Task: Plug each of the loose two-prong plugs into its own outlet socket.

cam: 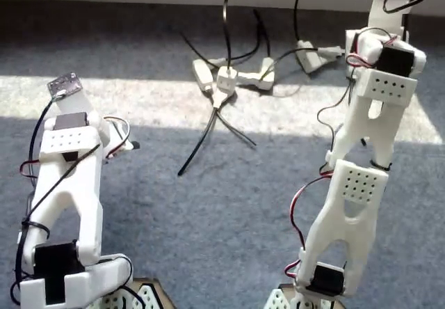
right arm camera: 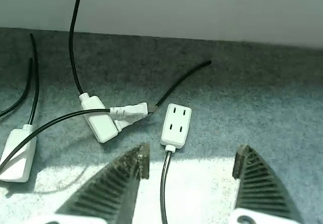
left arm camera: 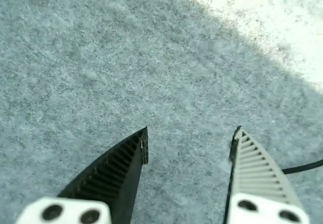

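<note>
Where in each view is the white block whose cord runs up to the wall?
High view: block at the far side, just left of the right arm.
Left wrist view: not in it.
Right wrist view: block beyond the right gripper, next to the slotted outlet.
Shared landmark: sunlit carpet strip.

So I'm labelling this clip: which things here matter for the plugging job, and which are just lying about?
For the job: outlet socket, two-prong plug, corded white block, left gripper, right gripper, both open.
Just there: grey carpet, pale wall.
</note>
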You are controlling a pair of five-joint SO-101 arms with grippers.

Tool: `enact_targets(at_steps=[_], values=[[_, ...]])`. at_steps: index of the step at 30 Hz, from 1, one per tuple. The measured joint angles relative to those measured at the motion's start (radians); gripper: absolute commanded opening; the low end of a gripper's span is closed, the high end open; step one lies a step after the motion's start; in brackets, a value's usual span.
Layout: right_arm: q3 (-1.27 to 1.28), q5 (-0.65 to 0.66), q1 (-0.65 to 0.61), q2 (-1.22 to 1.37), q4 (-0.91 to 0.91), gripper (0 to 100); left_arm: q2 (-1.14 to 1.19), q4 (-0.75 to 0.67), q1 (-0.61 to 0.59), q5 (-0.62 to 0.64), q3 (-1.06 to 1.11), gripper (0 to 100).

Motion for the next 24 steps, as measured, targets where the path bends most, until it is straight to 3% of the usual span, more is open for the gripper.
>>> enact_targets(at_steps=[5,9,15,20,24], values=[[0.000,0.000,-0.003,-0.157,0.180,26.1,-0.181,0.150,0.110,-0.002,-0.094,27],[0.000,0.000,0.003,-0.235,0.210,26.0,-0.430,0.250,0.157,-0.003,-0.190,27],[-0.002,-0.020,-0.002,-0.339,0.213,25.9,-0.879,0.265,0.167,-0.003,-0.258,27],[-0.003,-0.172,0.032,-0.522,0.213,25.5,-1.181,0.261,0.169,-0.003,-0.213,27],[-0.014,-0.210,0.034,-0.683,0.213,15.7,-1.373,0.261,0.172,-0.003,-0.103,22]])
